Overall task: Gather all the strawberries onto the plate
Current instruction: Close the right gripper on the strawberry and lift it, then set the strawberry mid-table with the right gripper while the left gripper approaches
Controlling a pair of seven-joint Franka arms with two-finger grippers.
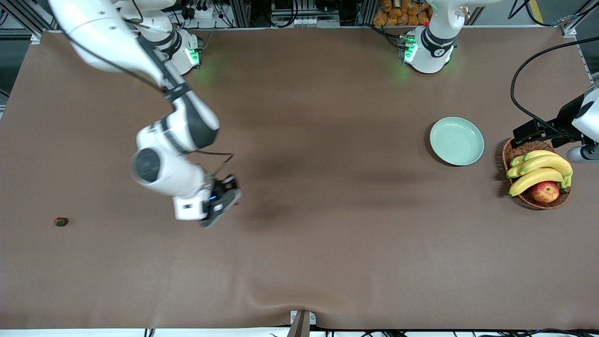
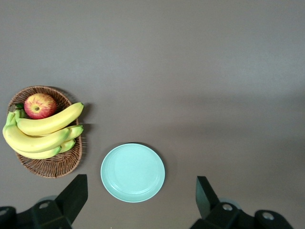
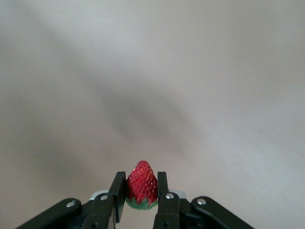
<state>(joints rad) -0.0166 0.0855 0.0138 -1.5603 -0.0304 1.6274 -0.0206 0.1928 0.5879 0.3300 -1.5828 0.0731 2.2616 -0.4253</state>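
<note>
My right gripper [image 3: 141, 183] is shut on a red strawberry [image 3: 141, 186] with a green cap, carried in the air above bare brown table. In the front view that gripper [image 1: 229, 194] hangs over the table's middle part toward the right arm's end; the berry barely shows there. A second strawberry [image 1: 61, 221] lies on the table close to the right arm's end. The pale mint-green plate [image 1: 456, 141] sits toward the left arm's end with nothing in it. My left gripper [image 2: 141, 202] hangs open high above the plate [image 2: 133, 172], fingers spread wide.
A brown wicker basket [image 1: 510, 154] with bananas [image 1: 538, 169] and a red-yellow apple [image 1: 545, 191] stands beside the plate, at the left arm's end. The same basket [image 2: 57, 164] shows in the left wrist view. Black cables hang over that corner.
</note>
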